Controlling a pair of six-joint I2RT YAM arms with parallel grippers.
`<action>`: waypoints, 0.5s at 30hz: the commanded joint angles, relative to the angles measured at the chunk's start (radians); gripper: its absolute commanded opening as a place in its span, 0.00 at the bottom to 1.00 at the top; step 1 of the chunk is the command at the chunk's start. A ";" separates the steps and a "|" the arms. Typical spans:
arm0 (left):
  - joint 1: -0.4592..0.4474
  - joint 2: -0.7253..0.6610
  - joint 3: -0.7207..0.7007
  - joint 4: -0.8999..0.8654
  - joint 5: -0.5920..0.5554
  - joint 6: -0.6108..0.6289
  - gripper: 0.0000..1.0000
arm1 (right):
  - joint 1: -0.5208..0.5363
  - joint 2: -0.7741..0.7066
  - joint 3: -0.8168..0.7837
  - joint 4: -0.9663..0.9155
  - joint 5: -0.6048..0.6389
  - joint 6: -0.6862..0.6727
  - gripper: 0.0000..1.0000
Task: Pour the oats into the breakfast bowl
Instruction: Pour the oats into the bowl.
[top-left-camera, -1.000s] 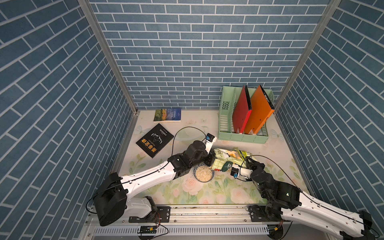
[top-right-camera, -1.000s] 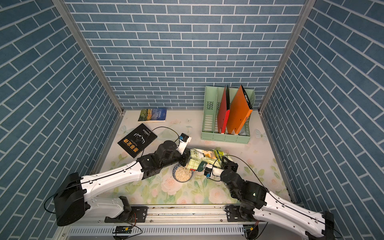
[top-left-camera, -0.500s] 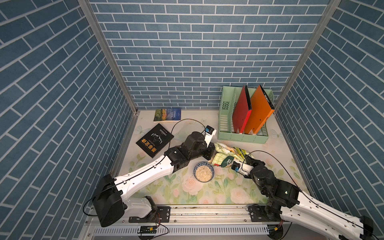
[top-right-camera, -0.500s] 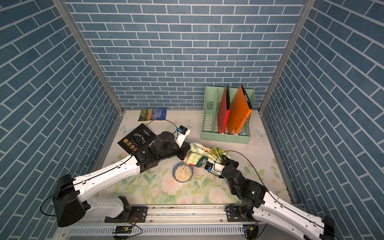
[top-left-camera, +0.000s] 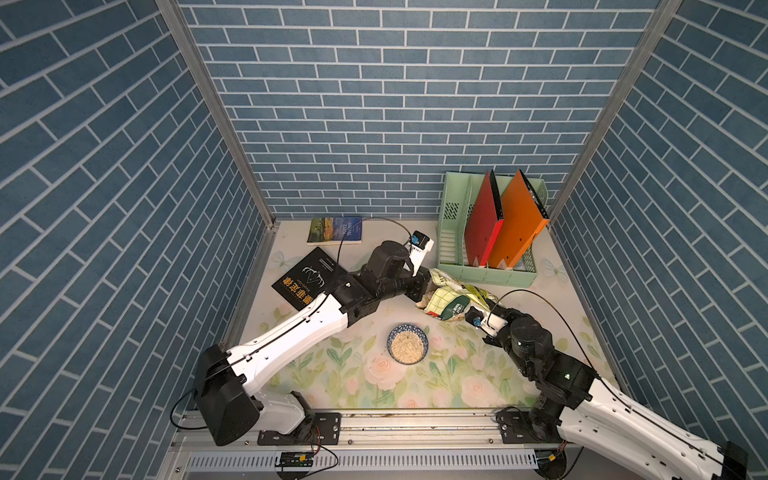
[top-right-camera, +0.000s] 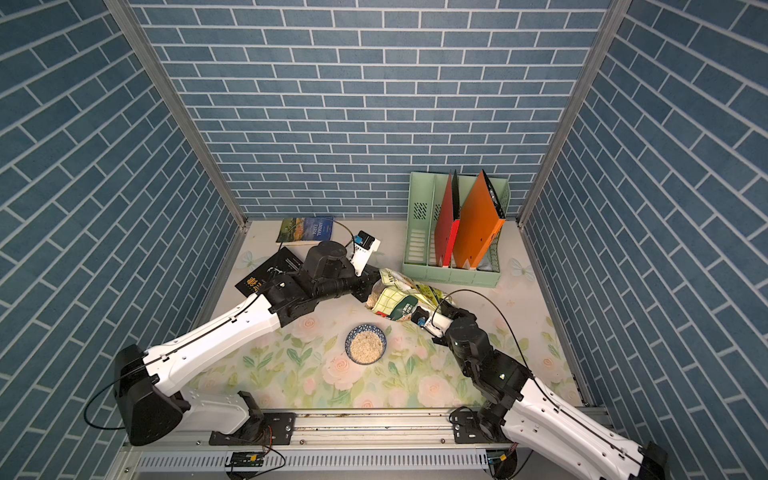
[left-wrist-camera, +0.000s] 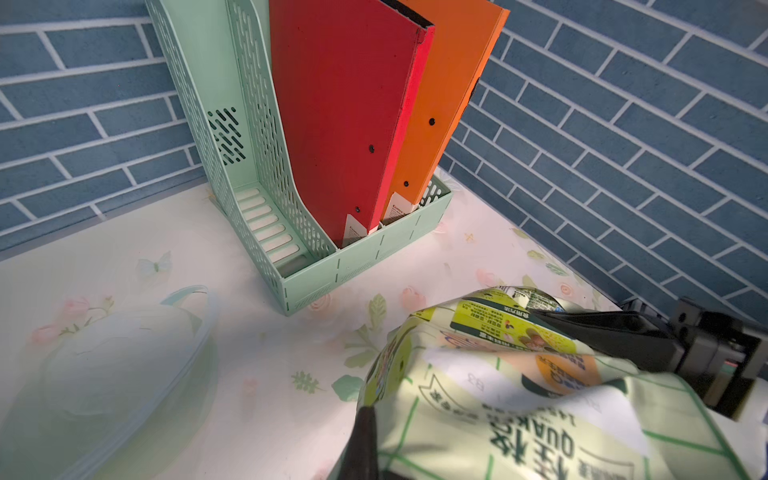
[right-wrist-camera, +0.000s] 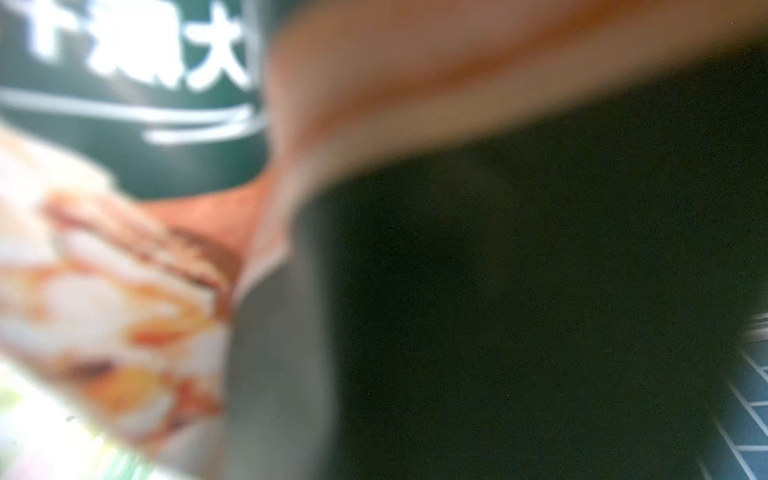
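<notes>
— Jaws on your left gripper (top-left-camera: 422, 286) are pressed fully together, pinching the left end of the oat bag (top-left-camera: 446, 301); in your left wrist view 1 black finger (left-wrist-camera: 365, 440) bites the crinkled edge.
— Agreed. Your bag lies stretched sideways between the 2 grippers, checked pale-green face up; whether it touches the floral cloth (top-left-camera: 353, 374), you cannot tell.
— On your right gripper (top-left-camera: 468, 309) the jaws stand only slightly apart, closed on the bag's other end: 1 finger (left-wrist-camera: 602, 336) lies across the yellow-green label.
— Your right wrist view gives you mostly blur: dark-green print, right up close.
— Now sweep your table from the left. 2 books lie flat there: a black book (top-left-camera: 309, 277) and, behind it near the back wall (top-left-camera: 395, 124), a blue book (top-left-camera: 336, 230).
— Next comes your breakfast bowl (top-left-camera: 390, 343), upright on the cloth, in front of the bag as your robot faces it and apart from it. The oats (top-left-camera: 408, 345) fill it, pale and loose.
— At the far right, against the back wall, your green file rack (top-left-camera: 486, 274) holds a red folder (top-left-camera: 482, 226) and an orange folder (top-left-camera: 515, 228), the 2 leaning the same way.
</notes>
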 joint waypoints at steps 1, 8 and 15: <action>0.083 -0.011 0.089 0.015 -0.208 0.020 0.00 | -0.040 -0.012 0.052 0.099 -0.007 0.138 0.00; 0.089 0.020 0.211 -0.048 -0.245 0.057 0.00 | -0.104 0.025 0.047 0.218 -0.070 0.207 0.00; 0.091 0.084 0.401 -0.155 -0.287 0.096 0.00 | -0.130 0.050 -0.002 0.384 -0.102 0.313 0.00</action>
